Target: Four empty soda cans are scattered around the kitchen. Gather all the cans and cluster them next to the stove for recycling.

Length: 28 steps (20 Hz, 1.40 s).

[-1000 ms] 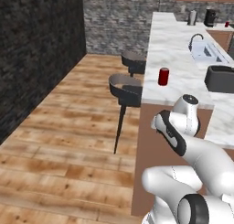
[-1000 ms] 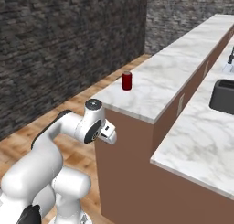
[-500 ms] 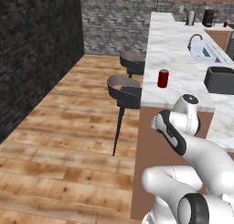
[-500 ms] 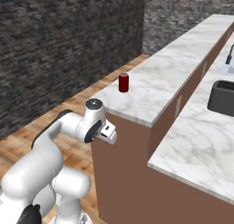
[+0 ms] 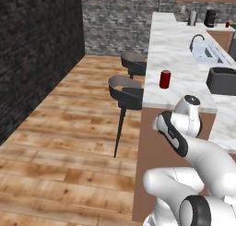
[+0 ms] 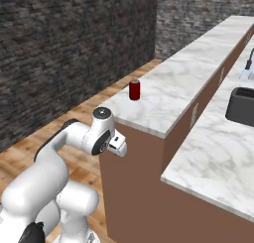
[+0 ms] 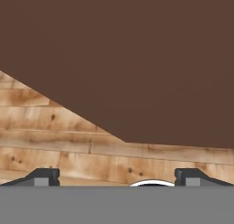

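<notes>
Red soda can (image 5: 165, 79) stood near the marble counter's (image 5: 173, 54) edge; my gripper (image 7: 117, 176) (wide open, empty) needed raising.

The brown panel side of the island (image 7: 137, 58) stood close ahead of the open claw (image 7: 117, 176), blocking the way forward; only wooden plank floor (image 7: 55, 141) lay free beneath. Up on the white marble surface (image 6: 183, 83), the small red soda can (image 6: 134, 90) stood alone near the edge with bare room around it. Two dark bar stools (image 5: 126, 92) crowded the floor-side approach.
</notes>
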### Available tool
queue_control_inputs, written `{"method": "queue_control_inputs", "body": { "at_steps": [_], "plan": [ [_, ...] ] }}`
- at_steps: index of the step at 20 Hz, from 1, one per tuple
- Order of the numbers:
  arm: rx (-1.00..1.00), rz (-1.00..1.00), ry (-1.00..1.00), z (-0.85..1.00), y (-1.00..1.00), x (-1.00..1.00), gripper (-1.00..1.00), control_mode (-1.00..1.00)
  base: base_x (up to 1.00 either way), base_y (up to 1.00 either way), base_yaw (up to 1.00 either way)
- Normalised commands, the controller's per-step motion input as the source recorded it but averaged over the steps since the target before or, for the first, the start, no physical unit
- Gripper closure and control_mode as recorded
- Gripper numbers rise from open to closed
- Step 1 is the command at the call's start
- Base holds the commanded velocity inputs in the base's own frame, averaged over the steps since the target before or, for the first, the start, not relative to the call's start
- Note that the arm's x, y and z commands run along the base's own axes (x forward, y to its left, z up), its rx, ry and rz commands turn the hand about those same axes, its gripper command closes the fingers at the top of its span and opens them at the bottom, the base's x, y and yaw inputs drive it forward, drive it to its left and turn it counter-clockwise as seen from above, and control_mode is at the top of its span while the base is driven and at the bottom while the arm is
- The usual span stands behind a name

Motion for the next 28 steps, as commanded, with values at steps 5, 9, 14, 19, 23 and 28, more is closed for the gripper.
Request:
{"method": "queue_control_inputs", "body": {
  "at_steps": [5, 9, 14, 19, 23, 28],
  "plan": [
    [0.00, 0.00, 0.00, 0.00, 0.00, 0.00, -1.00, 1.00, 0.02, 0.04, 0.00],
    [-0.01, 0.00, 0.00, 0.00, 0.02, 0.00, -1.00, -1.00, 0.01, 0.03, 0.00],
    [-0.13, 0.00, -0.08, 0.22, 0.14, -0.44, -1.00, -1.00, 0.00, 0.00, 0.00],
    [-0.13, 0.02, -0.12, 0.26, 0.25, -0.65, -1.00, -1.00, 0.00, 0.00, 0.00],
    [-0.07, 0.03, -0.08, 0.22, 0.24, -0.57, -1.00, -1.00, 0.00, 0.00, 0.00],
    [-0.08, 0.02, -0.07, 0.45, 0.12, -0.45, -1.00, -1.00, 0.00, 0.00, 0.00]
  ]
}}
